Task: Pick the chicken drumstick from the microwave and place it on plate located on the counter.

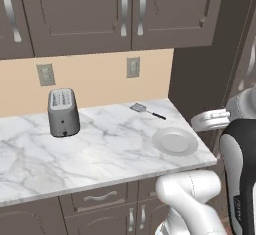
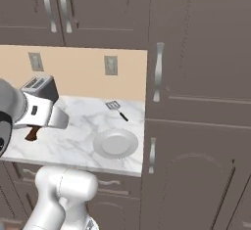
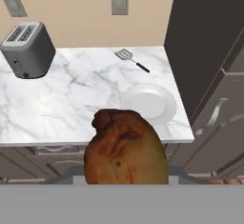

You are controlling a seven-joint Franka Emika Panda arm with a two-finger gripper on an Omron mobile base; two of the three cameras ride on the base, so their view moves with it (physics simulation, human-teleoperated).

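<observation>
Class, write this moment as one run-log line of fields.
phase: carrying | gripper: shut on chicken drumstick | plate: empty, on counter | placement: not yet done

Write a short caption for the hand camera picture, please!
Gripper carries a browned chicken drumstick above the counter toward the empty plate.

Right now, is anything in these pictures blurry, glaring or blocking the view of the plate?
Hand view: the chicken drumstick looms large and soft-edged at the bottom, covering the plate's near rim. Left base view: plate sharp, even lighting, no glare. Right base view: the white arm crosses the left side, plate unobstructed.
</observation>
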